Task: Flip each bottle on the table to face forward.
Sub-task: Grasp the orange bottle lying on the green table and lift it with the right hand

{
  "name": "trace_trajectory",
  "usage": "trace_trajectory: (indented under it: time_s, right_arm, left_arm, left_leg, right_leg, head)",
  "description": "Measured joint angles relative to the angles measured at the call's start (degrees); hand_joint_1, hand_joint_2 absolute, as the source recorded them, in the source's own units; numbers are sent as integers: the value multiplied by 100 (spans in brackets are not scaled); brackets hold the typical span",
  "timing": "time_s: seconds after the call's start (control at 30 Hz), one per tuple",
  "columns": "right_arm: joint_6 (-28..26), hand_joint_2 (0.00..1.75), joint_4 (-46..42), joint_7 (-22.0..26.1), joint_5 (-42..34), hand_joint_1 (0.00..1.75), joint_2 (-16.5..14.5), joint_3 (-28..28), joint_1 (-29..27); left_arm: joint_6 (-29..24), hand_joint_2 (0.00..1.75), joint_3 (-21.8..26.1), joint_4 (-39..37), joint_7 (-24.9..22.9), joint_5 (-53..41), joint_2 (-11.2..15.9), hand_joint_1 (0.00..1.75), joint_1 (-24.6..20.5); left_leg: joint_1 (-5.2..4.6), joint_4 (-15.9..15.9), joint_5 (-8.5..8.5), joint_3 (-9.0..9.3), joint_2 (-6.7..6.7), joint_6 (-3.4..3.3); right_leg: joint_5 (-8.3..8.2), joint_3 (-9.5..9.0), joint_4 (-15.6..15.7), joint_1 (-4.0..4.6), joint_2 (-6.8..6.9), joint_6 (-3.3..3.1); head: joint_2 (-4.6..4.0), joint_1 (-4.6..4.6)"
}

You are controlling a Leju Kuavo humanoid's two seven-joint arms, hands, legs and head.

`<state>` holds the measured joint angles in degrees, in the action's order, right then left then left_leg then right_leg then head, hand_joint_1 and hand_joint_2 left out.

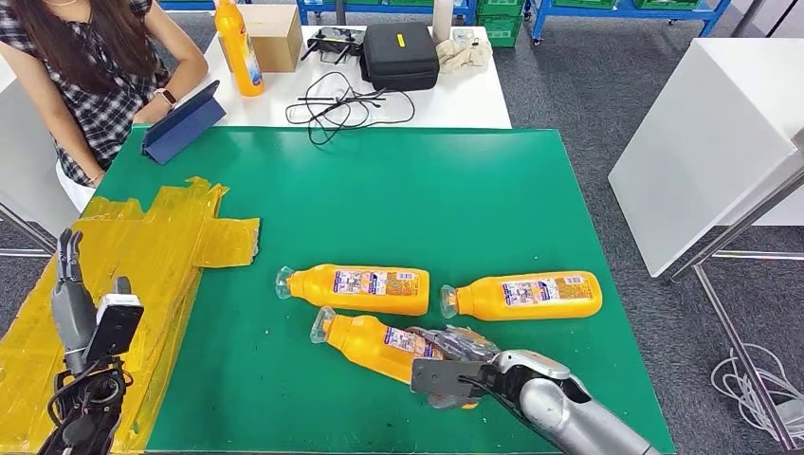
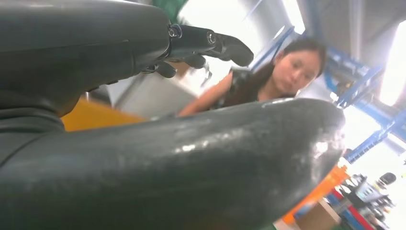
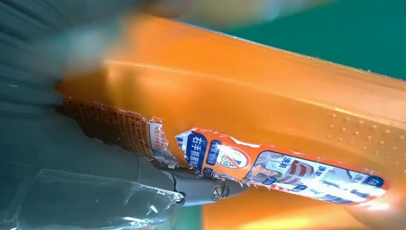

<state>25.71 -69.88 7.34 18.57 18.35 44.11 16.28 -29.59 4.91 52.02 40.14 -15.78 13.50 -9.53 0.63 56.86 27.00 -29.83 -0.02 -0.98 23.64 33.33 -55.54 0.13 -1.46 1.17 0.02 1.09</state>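
Observation:
Three orange bottles lie on their sides on the green mat (image 1: 398, 199), caps to the left. One bottle (image 1: 356, 288) lies in the middle, another (image 1: 523, 295) to its right. My right hand (image 1: 455, 355) grips the base end of the nearest bottle (image 1: 370, 341). In the right wrist view that bottle (image 3: 268, 100) is pressed close, its torn label (image 3: 287, 170) facing the camera and a dark finger (image 3: 206, 189) against it. My left hand (image 1: 71, 294) is raised at the mat's left edge with fingers spread and holds nothing; its fingers (image 2: 210, 40) are also extended in the left wrist view.
Yellow tape sheets (image 1: 142, 256) cover the mat's left side. A person (image 1: 85, 66) sits at the far left with a blue tablet (image 1: 185, 121). On the white table behind stand an upright orange bottle (image 1: 238, 43), a cardboard box (image 1: 275, 33), a black case (image 1: 399, 55) and cables (image 1: 346, 104).

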Motion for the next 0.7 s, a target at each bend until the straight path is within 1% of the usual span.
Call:
trace_trajectory:
  time_s: [0.03, 0.1, 0.17, 0.2, 0.27, 0.37, 0.43, 0.53, 0.7]
  right_arm:
    - [140, 175, -74, 231, -572, 175, -2, -135, -98]
    - [440, 175, -235, 761, -1781, 175, -30, -461, -283]
    - [632, 175, -357, 1219, -2681, 175, -109, -824, -355]
    - [677, 175, -396, 1361, -2933, 175, -161, -999, -359]
    - [706, 175, -436, 1504, -3183, 175, -275, -1305, -354]
    - [564, 175, -443, 1557, -3195, 175, -510, -1684, -335]
    - [409, 175, -442, 1563, -3100, 175, -716, -1873, -298]
    - [225, 175, -430, 1562, -2975, 175, -997, -2060, -214]
    - [-338, 175, -262, 1496, -2449, 175, -1427, -2125, 146]
  left_arm:
    - [426, 175, 51, 23, -24, 369, -20, 0, -26]
    - [1510, 175, 250, 38, -179, 1319, -119, 0, -113]
    - [2522, 175, 517, 58, -447, 2256, -281, 0, -193]
    - [2908, 175, 635, 80, -601, 2636, -368, 0, -216]
    - [3538, 175, 805, 153, -931, 3298, -541, 0, -231]
    - [4338, 175, 884, 375, -1434, 4195, -803, 0, -174]
    - [4638, 175, 807, 651, -1698, 4633, -962, 0, -62]
    - [4835, 175, 569, 1124, -1982, 5048, -1138, 0, 146]
    - [4862, 175, 57, 1880, -2177, 5229, -1327, 0, 503]
  left_leg:
    - [0, 1, -2, -16, -7, -1]
    - [0, 1, -7, -48, -17, -2]
    - [0, 1, -9, -62, -18, -2]
    - [0, 1, -10, -64, -17, -2]
    - [0, 1, -10, -66, -18, -2]
    - [-1, 1, -10, -79, -19, -2]
    - [-1, 1, -9, -82, -18, -3]
    - [-1, 2, -9, -90, -18, -4]
    - [-1, 2, -9, -99, -18, -3]
  right_leg:
    - [0, 12, -1, -2, 7, 0]
    - [-2, 36, -3, -7, 17, 1]
    - [-3, 51, -3, -11, 19, 2]
    - [-3, 52, -4, -12, 18, 2]
    - [-3, 53, -4, -12, 19, 2]
    - [-2, 61, -4, -18, 23, 2]
    - [-2, 66, -4, -20, 23, 3]
    - [-1, 74, -4, -20, 23, 3]
    - [-2, 84, -4, -19, 23, 3]
  head:
    - [1, 1]
    - [-1, 3]
    - [-1, 4]
    - [-1, 3]
    - [0, 2]
    - [0, 2]
    - [0, 2]
    - [0, 2]
    - [1, 3]
